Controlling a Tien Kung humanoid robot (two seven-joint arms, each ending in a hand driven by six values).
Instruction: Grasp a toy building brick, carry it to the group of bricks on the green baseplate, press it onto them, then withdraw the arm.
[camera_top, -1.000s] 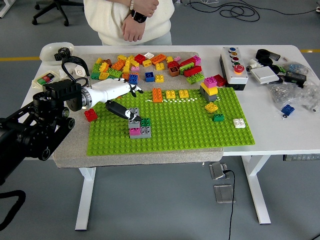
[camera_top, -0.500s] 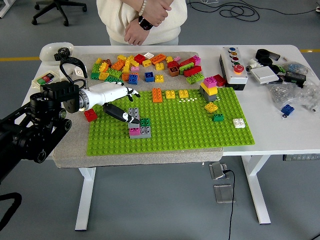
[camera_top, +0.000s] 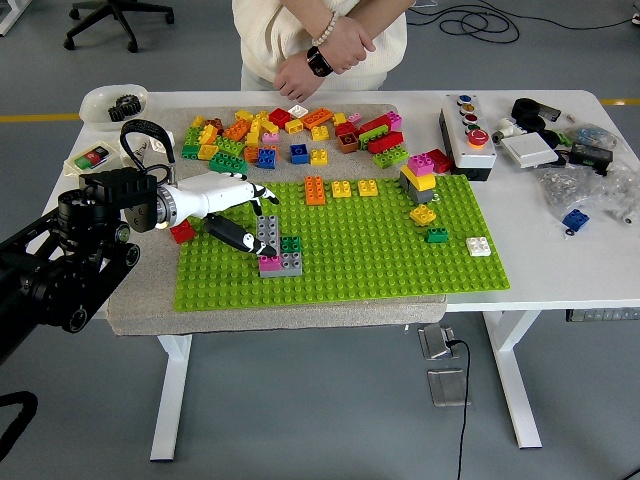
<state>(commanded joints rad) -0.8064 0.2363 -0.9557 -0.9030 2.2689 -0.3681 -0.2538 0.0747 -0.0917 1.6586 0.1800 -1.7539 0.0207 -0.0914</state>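
White table (camera_top: 560, 255) in grey-floored lab, green baseplate (camera_top: 380, 250) on a mat, loose bricks (camera_top: 290, 130) heaped at the far side.
Left hand (camera_top: 232, 205) just left of brick stack (camera_top: 275, 250), fingers loosely spread, gripping nothing; thumb near or touching grey brick (camera_top: 267, 230) atop stack. Placing apparently done; withdrawal left. Person (camera_top: 320, 40) standing behind, arms crossed.
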